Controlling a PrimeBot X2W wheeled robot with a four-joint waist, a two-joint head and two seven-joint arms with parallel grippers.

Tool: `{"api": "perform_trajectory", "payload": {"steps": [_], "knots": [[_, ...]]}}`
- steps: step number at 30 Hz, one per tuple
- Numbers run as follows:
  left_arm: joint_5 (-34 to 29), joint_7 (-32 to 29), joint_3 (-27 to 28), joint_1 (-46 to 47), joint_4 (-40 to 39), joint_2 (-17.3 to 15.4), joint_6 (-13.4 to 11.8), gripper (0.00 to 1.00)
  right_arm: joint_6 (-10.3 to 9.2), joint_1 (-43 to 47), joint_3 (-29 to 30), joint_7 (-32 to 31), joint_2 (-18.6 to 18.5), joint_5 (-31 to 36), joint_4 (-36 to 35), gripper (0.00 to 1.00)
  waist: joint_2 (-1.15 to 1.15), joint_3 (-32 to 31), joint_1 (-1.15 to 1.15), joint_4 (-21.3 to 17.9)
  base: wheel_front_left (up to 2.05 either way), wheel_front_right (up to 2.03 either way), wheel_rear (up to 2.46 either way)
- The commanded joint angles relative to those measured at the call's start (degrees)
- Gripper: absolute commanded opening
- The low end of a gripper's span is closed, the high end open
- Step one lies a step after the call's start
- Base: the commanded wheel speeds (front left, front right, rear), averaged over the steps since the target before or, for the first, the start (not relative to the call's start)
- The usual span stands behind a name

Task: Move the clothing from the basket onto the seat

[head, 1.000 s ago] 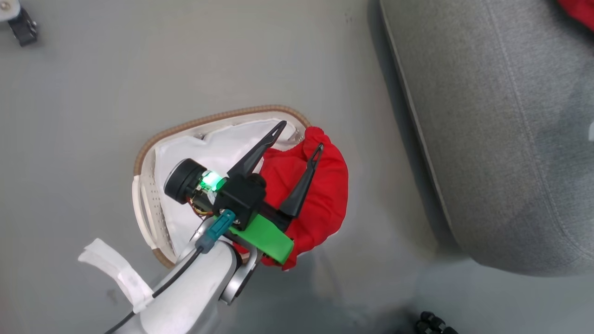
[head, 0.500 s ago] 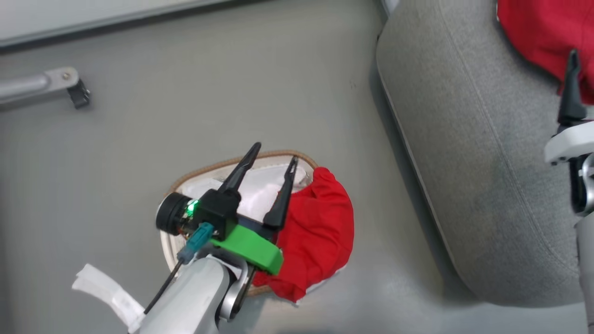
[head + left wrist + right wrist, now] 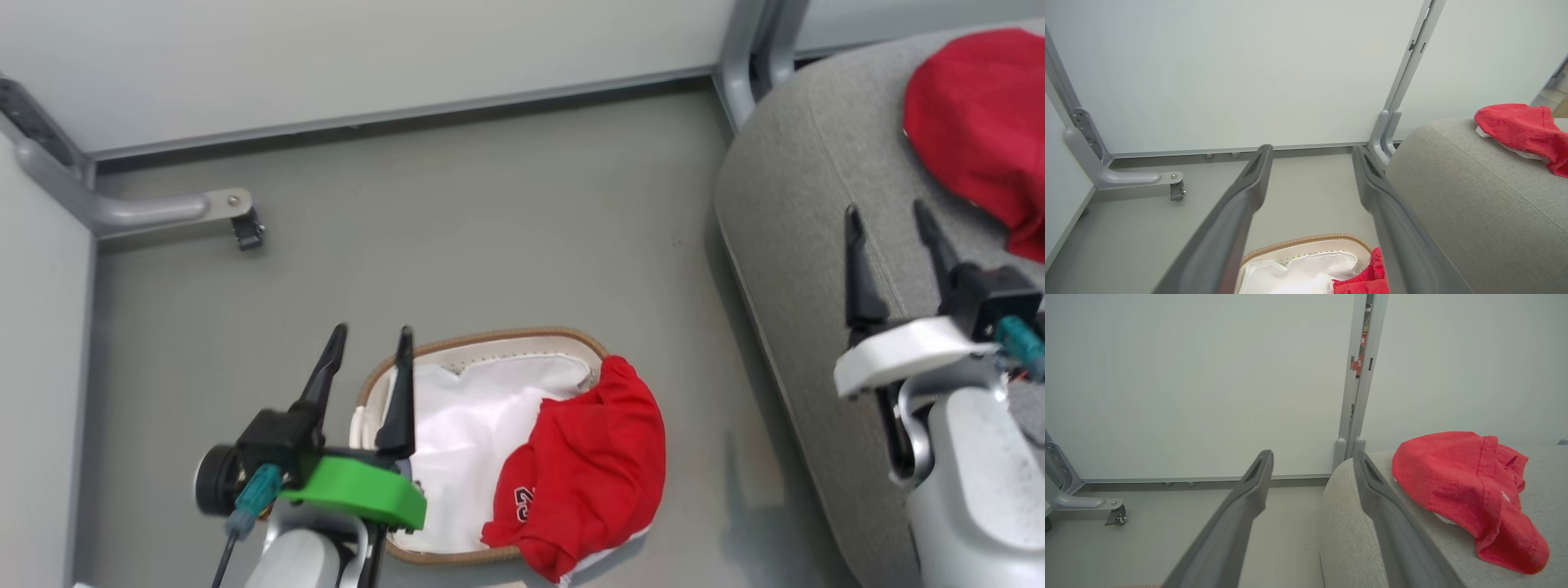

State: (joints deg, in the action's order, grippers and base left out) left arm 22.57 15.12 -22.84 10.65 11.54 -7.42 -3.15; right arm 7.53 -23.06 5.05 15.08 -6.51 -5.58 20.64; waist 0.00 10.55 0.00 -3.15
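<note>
Left end effector (image 3: 372, 329) cleared clothing (image 3: 592, 465); head view shows number print (image 3: 522, 498).

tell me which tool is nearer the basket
Left. The left tool is at the left rim of the basket; the right tool is far off to its right, over the seat.

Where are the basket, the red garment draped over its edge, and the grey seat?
basket (image 3: 490, 336): head view, on its brown far rim.
red garment (image 3: 600, 457): head view, middle of its fabric.
grey seat (image 3: 800, 212): head view, bare cushion top.
</note>
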Motion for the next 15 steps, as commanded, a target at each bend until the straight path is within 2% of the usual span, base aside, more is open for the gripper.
{"api": "perform_trajectory", "payload": {"steps": [1, 8, 15], "knots": [[-0.66, 0.03, 1.49, -2.14, -0.23, 0.5, 0.28, 1.0, -0.08, 2.16, 0.07, 0.14, 0.51, -0.14, -0.89, 1.0, 0.0, -2.88, 0.0, 2.58, 0.0, 0.0, 0.0], [-2.59, 0.04, 7.88, -8.27, -1.08, 1.88, 1.09, 1.0, -0.08, 9.96, -1.01, 0.13, 3.03, 0.66, -4.31, 1.0, 0.0, -5.93, 0.0, 3.91, 0.0, 0.0, 0.0], [-3.94, 0.05, 14.32, -15.1, -2.23, 3.07, 1.79, 1.0, -0.08, 16.67, -3.79, 0.14, 3.49, -0.84, -7.0, 1.0, 0.0, -8.02, 0.0, 3.33, 0.0, 0.0, 0.0]]}}
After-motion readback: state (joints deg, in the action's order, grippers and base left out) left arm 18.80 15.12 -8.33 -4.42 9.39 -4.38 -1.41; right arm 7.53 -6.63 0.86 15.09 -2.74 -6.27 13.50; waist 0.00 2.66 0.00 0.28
